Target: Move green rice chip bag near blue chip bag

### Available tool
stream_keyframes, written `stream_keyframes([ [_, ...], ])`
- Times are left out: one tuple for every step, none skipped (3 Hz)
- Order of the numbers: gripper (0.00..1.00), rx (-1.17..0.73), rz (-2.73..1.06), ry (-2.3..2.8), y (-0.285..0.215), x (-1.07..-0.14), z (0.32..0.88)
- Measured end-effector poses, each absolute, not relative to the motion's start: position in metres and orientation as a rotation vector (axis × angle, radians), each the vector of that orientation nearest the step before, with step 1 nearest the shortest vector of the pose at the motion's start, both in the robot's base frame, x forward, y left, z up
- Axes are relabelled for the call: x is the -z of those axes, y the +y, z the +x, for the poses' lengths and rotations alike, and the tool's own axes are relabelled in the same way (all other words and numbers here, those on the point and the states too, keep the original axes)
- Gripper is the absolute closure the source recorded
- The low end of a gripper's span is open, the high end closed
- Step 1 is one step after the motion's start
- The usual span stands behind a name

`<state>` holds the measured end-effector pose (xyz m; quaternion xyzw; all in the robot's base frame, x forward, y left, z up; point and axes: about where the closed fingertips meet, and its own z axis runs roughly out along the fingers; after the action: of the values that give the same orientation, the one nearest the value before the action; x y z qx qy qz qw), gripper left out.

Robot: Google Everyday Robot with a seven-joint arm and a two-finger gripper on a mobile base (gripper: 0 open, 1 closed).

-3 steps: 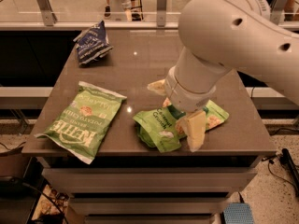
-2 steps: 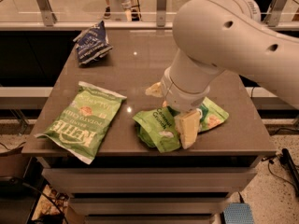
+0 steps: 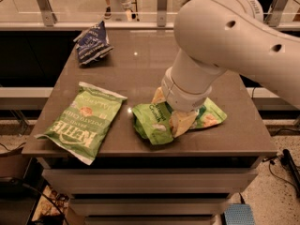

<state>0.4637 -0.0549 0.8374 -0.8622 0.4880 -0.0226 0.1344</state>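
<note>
three bags on the surface (image 3: 140,69) in the single camera view. green rice chip bag (image 3: 149,122) lies near the front edge, right of centre, with its long axis running left-right and its crumpled left end pointing at the kettle bag (image 3: 84,123). end effector (image 3: 180,123) sits right on its middle; can't tell if it's clamped or spread, the wrist covers it. blue chip bag (image 3: 93,45) is at the far left corner, well apart. i'd guess the green one is light, soft, glossy and slippery, with crushable contents, so pinch a crumpled fold rather than the flat face.
</note>
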Motion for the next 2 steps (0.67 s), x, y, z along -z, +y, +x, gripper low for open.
stream_keyframes([
  [0.73,0.069,-2.499,1.412,-0.0545,-0.8384,0.4632],
  [0.95,0.072,-2.500,1.411,-0.0541,-0.8392,0.4627],
])
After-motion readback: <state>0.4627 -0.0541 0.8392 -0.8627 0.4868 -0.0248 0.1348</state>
